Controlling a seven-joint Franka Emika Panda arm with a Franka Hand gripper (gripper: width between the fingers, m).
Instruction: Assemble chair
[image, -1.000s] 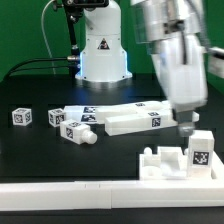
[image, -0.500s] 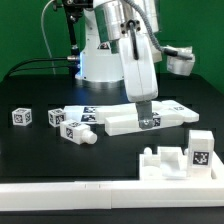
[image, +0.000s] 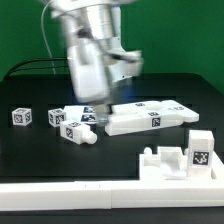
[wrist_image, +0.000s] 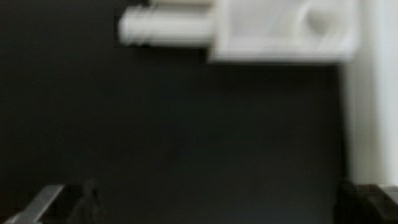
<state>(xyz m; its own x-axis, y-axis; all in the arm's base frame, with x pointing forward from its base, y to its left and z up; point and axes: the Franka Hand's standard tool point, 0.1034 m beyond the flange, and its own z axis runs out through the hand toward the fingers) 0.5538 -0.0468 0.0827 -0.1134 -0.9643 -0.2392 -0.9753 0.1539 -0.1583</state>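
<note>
Wrist cam only: fingers (wrist_image: 59, 200) wide apart, empty, 1 pegged chair block (wrist_image: 249, 30) beyond them; ext. cam only: 2 tagged cubes (image: 22, 117).

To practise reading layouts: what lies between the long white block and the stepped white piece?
Nothing; the exterior view shows bare black table between the long block and the stepped piece.

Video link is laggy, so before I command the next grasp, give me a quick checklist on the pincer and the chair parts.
1. Pincer open: ok.
2. Pincer empty: ok.
3. Views sharp enough to judge: not ok, the arm and the wrist view are blurred.
4. Pincer centred on the pegged white piece: not ok.
5. Tagged chair block apart from the arm: ok.
</note>
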